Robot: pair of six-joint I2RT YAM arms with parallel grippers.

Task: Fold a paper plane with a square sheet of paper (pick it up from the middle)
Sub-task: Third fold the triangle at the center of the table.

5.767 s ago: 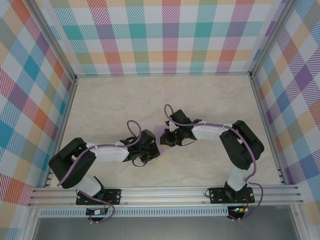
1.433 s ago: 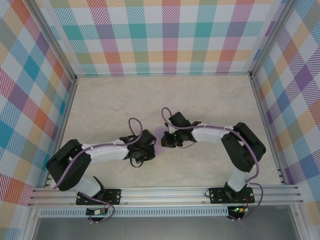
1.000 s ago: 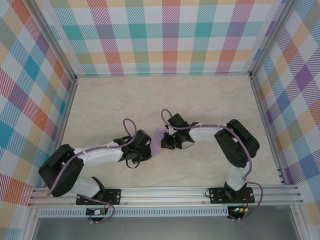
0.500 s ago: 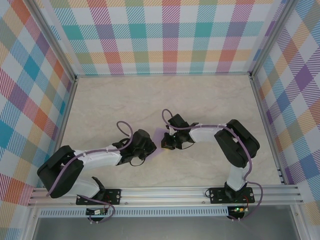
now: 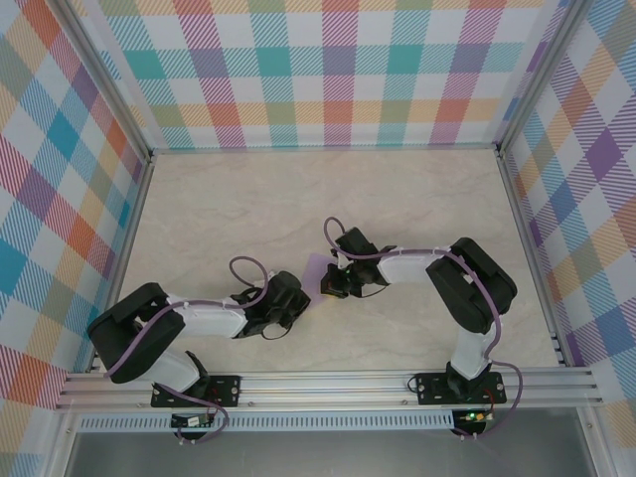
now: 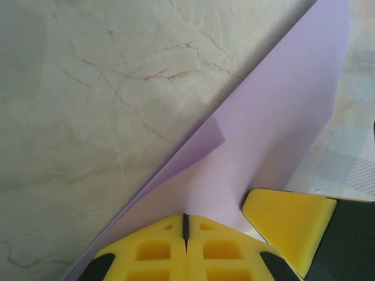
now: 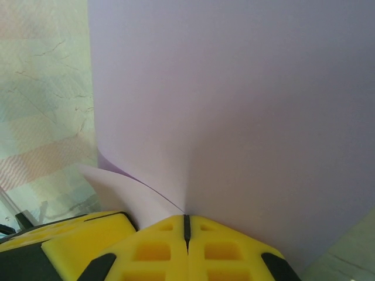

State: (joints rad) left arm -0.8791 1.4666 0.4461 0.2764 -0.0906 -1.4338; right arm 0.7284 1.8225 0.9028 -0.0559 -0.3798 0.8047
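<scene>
The square sheet of paper (image 5: 316, 268) is lilac and sits in the middle of the table between my two grippers. In the left wrist view the sheet of paper (image 6: 281, 129) runs diagonally, folded over with a small curled corner, and reaches into the closed seam of my left gripper (image 6: 186, 218). In the right wrist view the sheet of paper (image 7: 234, 105) stands tall, one flap curling left, and my right gripper (image 7: 186, 219) is shut on its lower edge. From above, the left gripper (image 5: 302, 293) and right gripper (image 5: 324, 285) nearly touch.
The marble-pattern table (image 5: 397, 199) has free room behind and to both sides of the arms. Plaid walls (image 5: 328, 70) close in the back and sides. An aluminium rail (image 5: 328, 383) runs along the near edge, by the arm bases.
The left arm has turned its gripper a little, its fingertips hardly shifting. The right gripper has barely moved. Both stay shut on the paper.
</scene>
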